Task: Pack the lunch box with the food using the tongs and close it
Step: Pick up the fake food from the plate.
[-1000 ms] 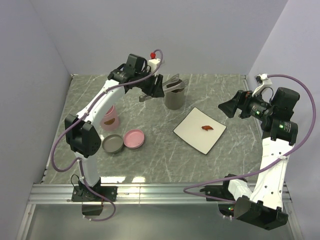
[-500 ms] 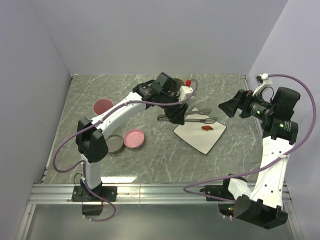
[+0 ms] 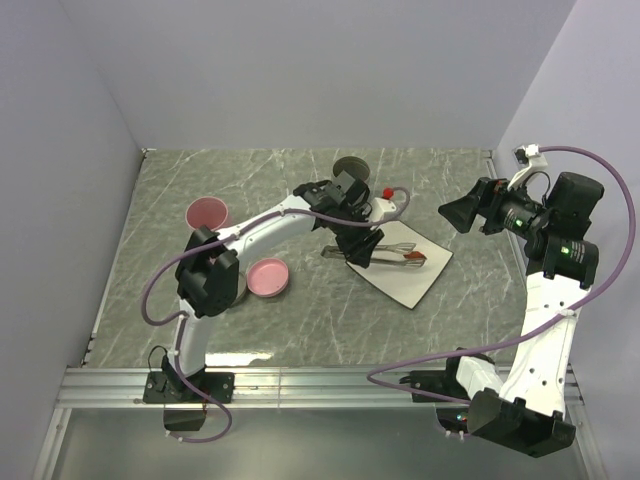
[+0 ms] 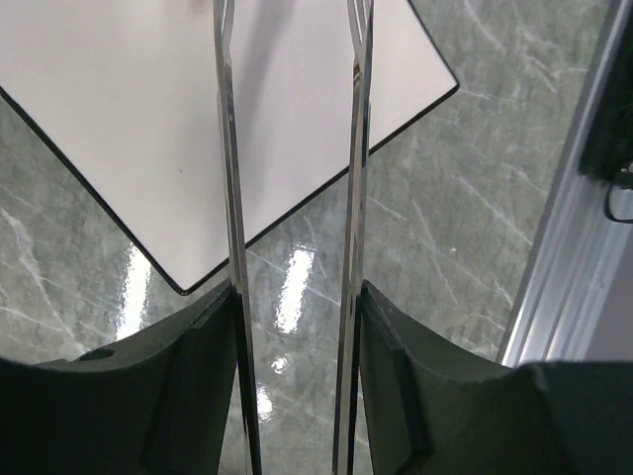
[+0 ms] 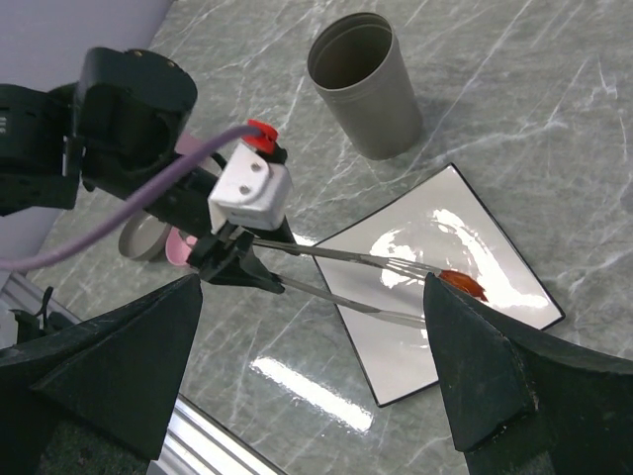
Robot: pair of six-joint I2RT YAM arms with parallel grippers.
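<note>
Plate (image 3: 400,282): one red piece (image 3: 415,258).
Grey cup (image 5: 364,89): maybe empty.
Left claw (image 4: 297,307): pinches tongs (image 4: 226,148), moved from cup to plate.
Right claw (image 3: 460,212): spread wide.

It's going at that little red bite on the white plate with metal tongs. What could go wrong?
The tips of the tongs sit right by the red piece, not clearly astride it, so they might shove it across the glossy plate rather than pinch it. The left jaws hold the slim tongs only near their middle, so these could twist or slip.
</note>
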